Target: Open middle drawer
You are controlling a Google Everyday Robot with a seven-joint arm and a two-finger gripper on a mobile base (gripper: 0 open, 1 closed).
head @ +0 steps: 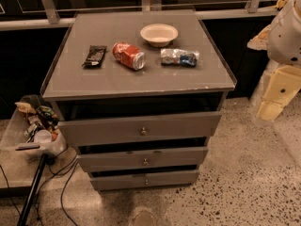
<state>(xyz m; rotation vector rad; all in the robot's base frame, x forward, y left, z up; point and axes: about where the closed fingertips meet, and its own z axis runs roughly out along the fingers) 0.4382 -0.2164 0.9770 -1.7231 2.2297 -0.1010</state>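
Note:
The grey cabinet (141, 81) has three drawers stacked below its top. The middle drawer (113, 160) is a wide grey front of medium height with a small round metal knob (145, 162) at its centre. A dark gap runs along its upper edge, and its inside does not show. The taller drawer front (94, 131) sits above it and the thinnest one (117, 180) below. My gripper (269, 108) hangs at the far right on the cream-coloured arm (287, 36), away from the cabinet, higher than the top drawer and touching nothing.
On the cabinet top lie a black snack packet (94, 55), a red can on its side (129, 55), a white bowl (159, 34) and a crumpled silver-blue bag (179, 57). A bin of clutter (33, 126), a black pole (30, 192) and cables stand left.

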